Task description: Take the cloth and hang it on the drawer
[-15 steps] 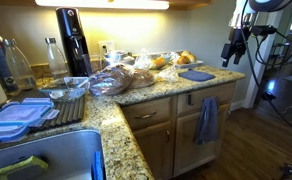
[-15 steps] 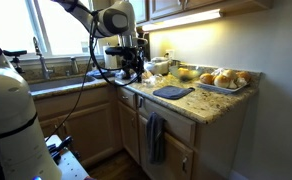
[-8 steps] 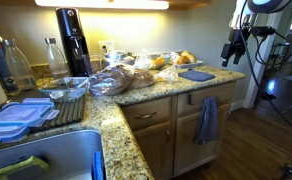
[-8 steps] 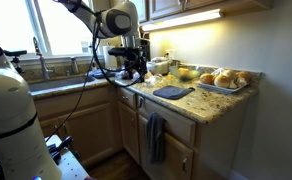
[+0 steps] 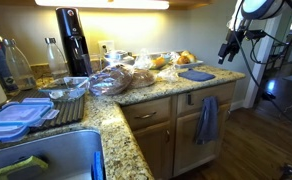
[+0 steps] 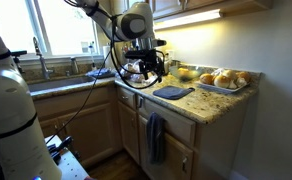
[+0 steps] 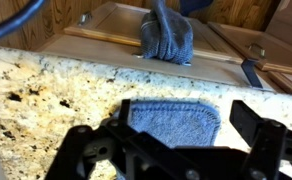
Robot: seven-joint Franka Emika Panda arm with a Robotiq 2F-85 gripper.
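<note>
The blue cloth (image 5: 196, 75) lies folded flat on the granite counter near its end; it also shows in an exterior view (image 6: 173, 92) and in the wrist view (image 7: 174, 120). My gripper (image 5: 226, 50) (image 6: 151, 72) hangs above the counter, a little short of the cloth. In the wrist view the gripper (image 7: 186, 110) is open and empty, its dark fingers (image 7: 251, 122) spread on both sides of the cloth below. The drawer (image 5: 201, 97) sits under the counter edge. A duller grey-blue towel (image 5: 207, 118) (image 6: 154, 137) (image 7: 166, 40) hangs on the cabinet front.
Trays of bread rolls (image 6: 221, 79) and bagged bread (image 5: 116, 80) lie on the counter behind the cloth. A black soda maker (image 5: 73, 40), bottles (image 5: 11, 62), plastic lids (image 5: 21, 112) and a sink (image 5: 46, 160) are further along. My own arm (image 5: 256, 60) stands by the counter end.
The arm has swung along the counter toward the blue cloth, bringing my gripper closer above it. The cloth and the hanging towel have not moved.
</note>
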